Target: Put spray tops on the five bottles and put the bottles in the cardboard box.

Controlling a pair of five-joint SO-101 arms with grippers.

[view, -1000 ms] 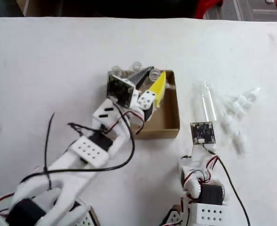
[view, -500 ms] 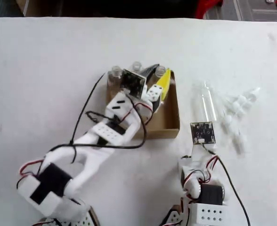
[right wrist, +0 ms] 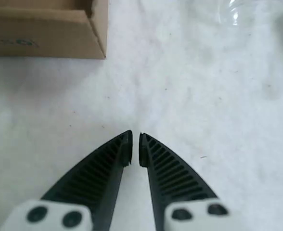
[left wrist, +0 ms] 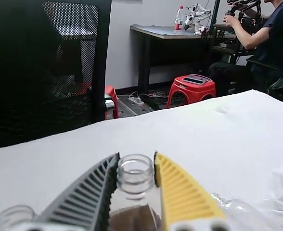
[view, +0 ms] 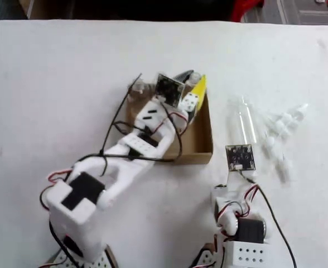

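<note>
- we are clamping our left gripper (left wrist: pixel 135 159) narrowly around a capless bottle (left wrist: pixel 135 179) at the neck, at the cardboard box's (view: pixel 200 142) far side.
- we are holding our right gripper (right wrist: pixel 135 139) nearly closed and empty over the tabletop (right wrist: pixel 204 96).

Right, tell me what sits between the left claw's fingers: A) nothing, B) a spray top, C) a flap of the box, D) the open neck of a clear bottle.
D: the left wrist view shows the left claw closed on the bare open neck of a bottle.

light: bright, even | shadows: faint, soft | glare: mild
</note>
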